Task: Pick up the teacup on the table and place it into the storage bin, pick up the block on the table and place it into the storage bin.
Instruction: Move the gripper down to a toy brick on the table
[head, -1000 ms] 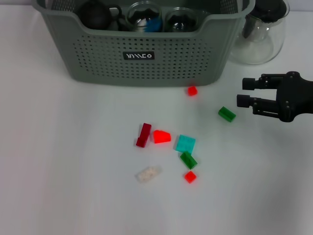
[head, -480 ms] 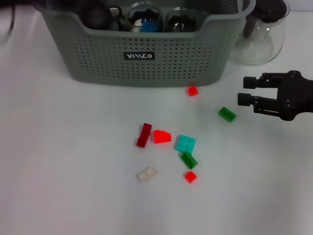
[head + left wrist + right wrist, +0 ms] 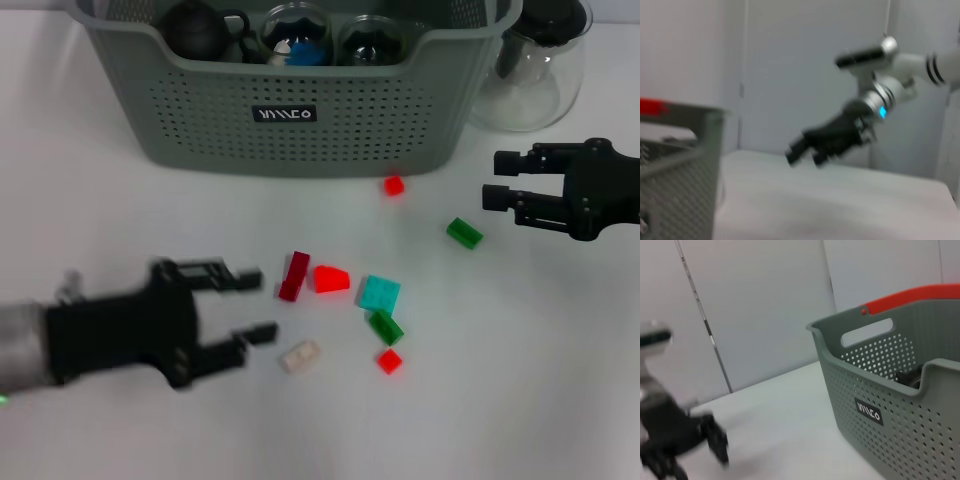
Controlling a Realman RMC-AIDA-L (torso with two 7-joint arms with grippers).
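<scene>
The grey-green storage bin (image 3: 200, 120) stands at the back of the table, with two round glass teacups (image 3: 295, 32) and a dark round pot inside it. Several small blocks lie in front of it: a white block (image 3: 300, 356), a dark red one (image 3: 294, 276), a bright red one (image 3: 331, 279), a teal one (image 3: 379, 293) and a green one (image 3: 463, 233). My left gripper (image 3: 250, 305) is open, low at the left, just left of the white block. My right gripper (image 3: 500, 178) is open and empty, right of the green block.
A clear glass pitcher (image 3: 530, 70) stands right of the bin. The left wrist view shows the bin's wall (image 3: 680, 150) and, farther off, the right gripper (image 3: 801, 154). The right wrist view shows the bin (image 3: 890, 390) and the blurred left gripper (image 3: 715, 445).
My left arm has swept in from the left and now sits open beside the white block. My right gripper has stayed in place. The blocks have not moved.
</scene>
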